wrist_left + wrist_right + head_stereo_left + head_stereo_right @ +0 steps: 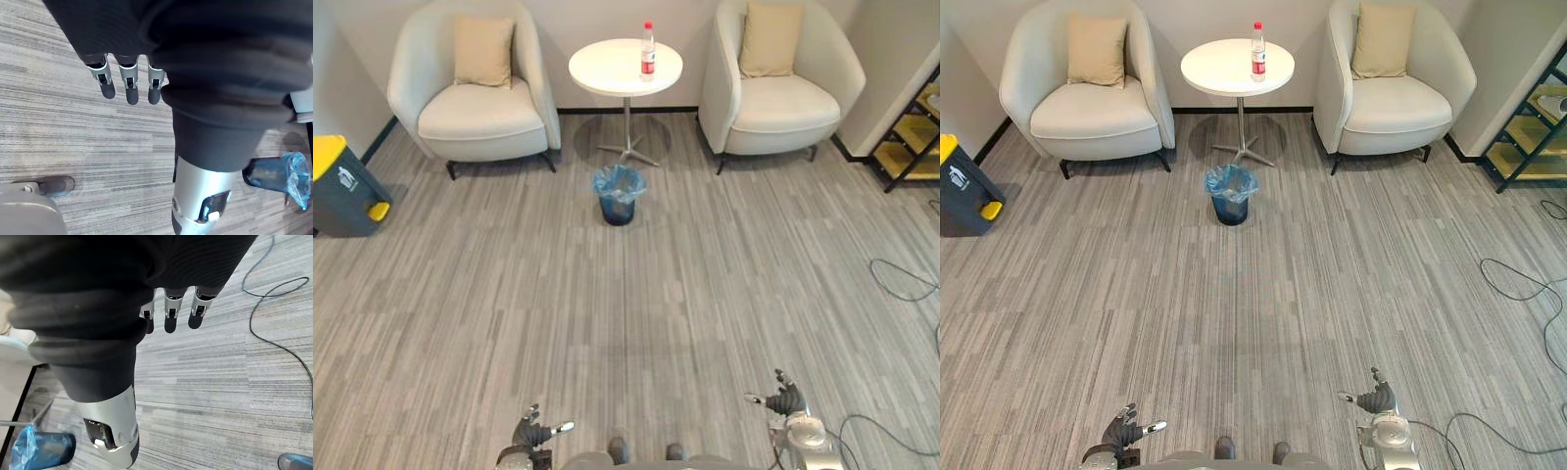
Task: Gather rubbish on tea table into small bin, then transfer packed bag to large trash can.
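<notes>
a bottle point(648, 49) stands upright on the round tabletop point(605, 70), between two armchairs point(480, 108). the small bin point(619, 196), lined with a blue bag, sits on the floor just before the table's foot. the large can point(340, 191), dark with what looks like a yellow lid, is at far left. the left robot hand point(131, 85) and right robot hand point(171, 316) hang low over the carpet, both released, fingers straight.

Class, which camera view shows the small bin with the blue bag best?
The left eye view: the small bin stands whole and upright before the tea table. The right eye view matches; both wrist views catch it partly, at an edge.
</notes>
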{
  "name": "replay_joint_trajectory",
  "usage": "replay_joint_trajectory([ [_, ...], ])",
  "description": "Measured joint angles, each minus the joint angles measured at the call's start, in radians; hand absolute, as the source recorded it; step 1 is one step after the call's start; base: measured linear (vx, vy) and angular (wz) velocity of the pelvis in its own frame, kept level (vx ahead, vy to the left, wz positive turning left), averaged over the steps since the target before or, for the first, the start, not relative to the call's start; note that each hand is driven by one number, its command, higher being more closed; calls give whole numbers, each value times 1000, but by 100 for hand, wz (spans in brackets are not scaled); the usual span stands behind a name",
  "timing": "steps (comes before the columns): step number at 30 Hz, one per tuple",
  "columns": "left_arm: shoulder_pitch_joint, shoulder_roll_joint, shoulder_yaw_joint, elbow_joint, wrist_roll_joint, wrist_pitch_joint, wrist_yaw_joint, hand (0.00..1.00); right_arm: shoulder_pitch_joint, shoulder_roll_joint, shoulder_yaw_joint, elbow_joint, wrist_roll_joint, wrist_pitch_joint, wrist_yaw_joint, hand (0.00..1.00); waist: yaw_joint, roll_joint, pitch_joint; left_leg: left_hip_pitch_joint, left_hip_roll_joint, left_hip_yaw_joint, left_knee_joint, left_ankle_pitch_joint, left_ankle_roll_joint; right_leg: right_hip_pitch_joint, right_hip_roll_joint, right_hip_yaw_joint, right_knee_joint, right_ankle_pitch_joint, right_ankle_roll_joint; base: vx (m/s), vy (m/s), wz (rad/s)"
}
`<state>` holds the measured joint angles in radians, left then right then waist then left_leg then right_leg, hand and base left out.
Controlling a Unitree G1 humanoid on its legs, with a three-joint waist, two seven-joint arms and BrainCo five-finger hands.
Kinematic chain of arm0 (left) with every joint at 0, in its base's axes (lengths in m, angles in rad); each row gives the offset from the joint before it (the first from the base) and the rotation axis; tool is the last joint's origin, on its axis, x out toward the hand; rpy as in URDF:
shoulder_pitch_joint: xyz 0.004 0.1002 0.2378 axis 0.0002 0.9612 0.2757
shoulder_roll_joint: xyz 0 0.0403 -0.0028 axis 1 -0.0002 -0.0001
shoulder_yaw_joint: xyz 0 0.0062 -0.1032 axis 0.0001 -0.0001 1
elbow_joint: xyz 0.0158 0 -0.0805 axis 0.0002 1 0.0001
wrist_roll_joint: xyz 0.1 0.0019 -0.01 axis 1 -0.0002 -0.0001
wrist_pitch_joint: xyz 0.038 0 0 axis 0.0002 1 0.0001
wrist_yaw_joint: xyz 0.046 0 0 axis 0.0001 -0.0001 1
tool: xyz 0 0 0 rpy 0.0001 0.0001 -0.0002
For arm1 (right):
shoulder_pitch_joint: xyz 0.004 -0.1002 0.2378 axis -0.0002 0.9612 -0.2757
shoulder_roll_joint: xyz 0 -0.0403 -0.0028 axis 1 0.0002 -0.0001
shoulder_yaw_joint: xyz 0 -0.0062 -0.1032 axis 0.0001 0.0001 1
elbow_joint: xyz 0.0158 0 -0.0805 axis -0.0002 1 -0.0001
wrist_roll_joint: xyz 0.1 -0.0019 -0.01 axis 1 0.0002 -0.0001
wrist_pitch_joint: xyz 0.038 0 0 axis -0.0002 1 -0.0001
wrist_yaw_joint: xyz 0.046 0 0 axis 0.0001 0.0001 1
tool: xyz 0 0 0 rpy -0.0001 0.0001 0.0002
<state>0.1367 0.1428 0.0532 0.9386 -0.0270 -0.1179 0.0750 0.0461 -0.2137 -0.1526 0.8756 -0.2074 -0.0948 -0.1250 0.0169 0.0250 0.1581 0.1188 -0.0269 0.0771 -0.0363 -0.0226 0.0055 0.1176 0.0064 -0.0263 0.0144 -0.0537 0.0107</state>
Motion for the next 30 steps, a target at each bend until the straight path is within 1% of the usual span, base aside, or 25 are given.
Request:
replay_joint_trajectory([
  [2, 1, 0, 3, -4, 0, -2, 0, 0, 0, -1, 6, 0, 0, 1, 0, 0, 0, 2, 1, 0, -1, -4, 0, 0, 0, 0, -1, -2, 3, -7, 9, -34, -28, 4],
  [13, 6, -2, 7, -8, 0, -2, 3, 0, 14, -4, 3, 7, 7, 7, -4, 0, -1, 5, 0, 3, -5, -18, -27, 8, 3, -18, -5, -25, 16, -7, 8, -68, -22, 4],
  [18, 20, -2, 6, -10, -1, -2, 14, 0, 11, -1, -8, 18, 35, 13, -8, 0, 1, 0, 1, -4, -8, -16, -22, 6, 5, -21, -9, -25, 12, -7, 8, 0, 0, 0],
  [20, 21, -1, 6, -29, -1, -2, 15, 0, -1, -1, -18, 29, 43, 15, -9, 0, 2, -3, 2, -24, -9, -15, 0, -3, 17, -31, -9, -24, 13, -7, 8, 0, 0, 0],
  [21, 20, -1, 6, -44, -1, -2, 15, 0, -16, 0, -36, 37, 49, 15, -10, 0, 4, -5, 4, -53, -8, -13, 29, -17, 27, -49, -10, -22, 19, -8, 9, 20, 0, -4],
  [22, 17, -1, 6, -52, -1, -2, 15, 0, -26, -1, -42, 43, 50, 16, -12, 0, 5, -6, 5, -71, -8, -11, 50, -28, 28, -60, -10, -20, 24, -9, 10, 34, 12, -15],
  [23, 17, -1, 6, -70, -2, -2, 16, 0, -40, -3, -48, 44, 54, 17, -18, 0, 10, -6, 5, -104, -5, 2, 95, -60, 30, -88, -10, -8, 57, -25, 9, 55, 25, -30],
  [24, 16, 0, 6, -85, -4, -1, 17, 0, -50, -4, -50, 44, 62, 18, -28, 0, 23, -6, 9, -129, -3, 16, 148, -98, 30, -125, -12, 7, 129, -65, 18, 73, 33, -32],
  [26, 15, 1, 6, -103, -10, -1, 17, 0, -51, -4, -59, 43, 80, 19, -29, 0, 24, -8, 17, -149, -5, 22, 215, -153, 37, -174, -25, 5, 260, -132, 58, 66, 26, -19],
  [27, 14, 2, 6, -114, -11, -1, 18, 0, -52, -4, -64, 43, 84, 23, -29, 0, 27, -9, 24, -149, -5, 31, 244, -182, 47, -214, -32, 2, 363, -158, 82, 102, 22, -22],
  [28, 6, 8, 0, -117, -22, -1, 19, 0, -58, -3, -64, 41, 93, 27, -29, 0, 23, -7, 33, -144, -2, 29, 271, -213, 55, -285, -43, -19, 520, -167, 97, 128, 18, -12],
  [29, -3, 26, -16, -117, -24, 0, 20, 0, -58, 0, -64, 40, 103, 30, -29, 0, 20, -11, 43, -133, -2, 26, 287, -234, 61, -346, -65, -59, 646, -188, 94, 190, 3, -3],
  [30, -6, 33, -20, -118, -32, 0, 21, 0, -59, 0, -64, 40, 111, 32, -29, 0, 15, -15, 47, -123, -2, 29, 286, -242, 62, -367, -79, -79, 670, -197, 87, 234, -2, -1],
])
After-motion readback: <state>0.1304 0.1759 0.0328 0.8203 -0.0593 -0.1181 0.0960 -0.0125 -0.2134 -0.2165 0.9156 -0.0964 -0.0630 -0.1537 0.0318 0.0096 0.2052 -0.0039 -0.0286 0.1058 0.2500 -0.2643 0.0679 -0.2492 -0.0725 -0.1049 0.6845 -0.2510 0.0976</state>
